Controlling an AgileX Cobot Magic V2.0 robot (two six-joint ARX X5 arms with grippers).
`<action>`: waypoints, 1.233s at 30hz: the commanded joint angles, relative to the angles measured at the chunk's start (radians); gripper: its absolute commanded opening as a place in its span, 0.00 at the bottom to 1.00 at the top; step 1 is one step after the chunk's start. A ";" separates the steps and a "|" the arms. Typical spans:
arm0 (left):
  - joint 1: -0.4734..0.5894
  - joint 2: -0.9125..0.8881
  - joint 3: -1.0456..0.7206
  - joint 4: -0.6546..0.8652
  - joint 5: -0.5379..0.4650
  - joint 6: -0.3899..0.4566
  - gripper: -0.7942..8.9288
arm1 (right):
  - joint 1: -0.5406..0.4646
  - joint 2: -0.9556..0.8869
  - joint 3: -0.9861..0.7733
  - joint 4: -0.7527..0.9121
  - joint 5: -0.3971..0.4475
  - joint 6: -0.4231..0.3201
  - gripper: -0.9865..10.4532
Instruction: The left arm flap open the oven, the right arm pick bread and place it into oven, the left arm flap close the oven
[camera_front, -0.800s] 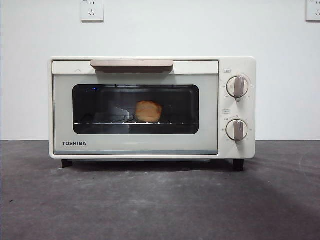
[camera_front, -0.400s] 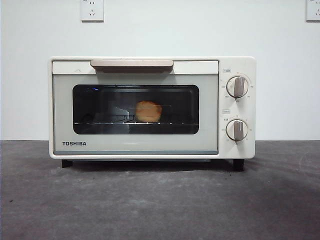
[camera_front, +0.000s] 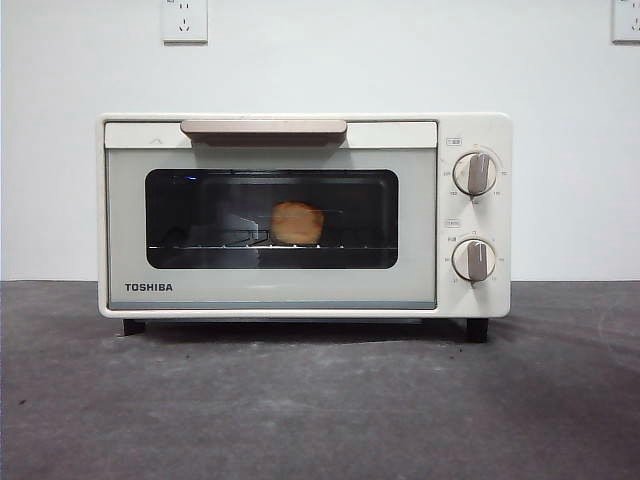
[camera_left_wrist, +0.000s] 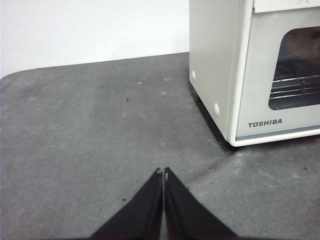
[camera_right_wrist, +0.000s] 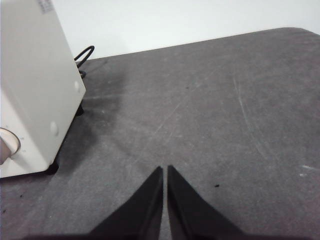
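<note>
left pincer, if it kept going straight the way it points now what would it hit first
Probably nothing but bare table: the left pincer, jaws shut, points across open grey surface toward the white wall. The oven stands off to one side of that line, though depth is hard to judge.

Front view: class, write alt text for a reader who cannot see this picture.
A cream-white TOSHIBA toaster oven stands on a dark grey table, door shut, with a golden bun on the rack behind its dark glass window. Two round knobs sit on its right side; no robot arm shows.
</note>
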 joint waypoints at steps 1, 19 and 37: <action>0.002 -0.001 -0.019 -0.004 0.000 0.001 0.10 | -0.002 -0.003 -0.008 -0.013 0.000 -0.010 0.09; 0.002 -0.001 -0.019 -0.004 0.000 0.001 0.10 | -0.002 -0.003 -0.008 0.016 0.000 -0.003 0.09; 0.002 -0.001 -0.019 -0.004 0.000 0.001 0.10 | -0.002 -0.003 -0.008 0.016 0.000 -0.003 0.09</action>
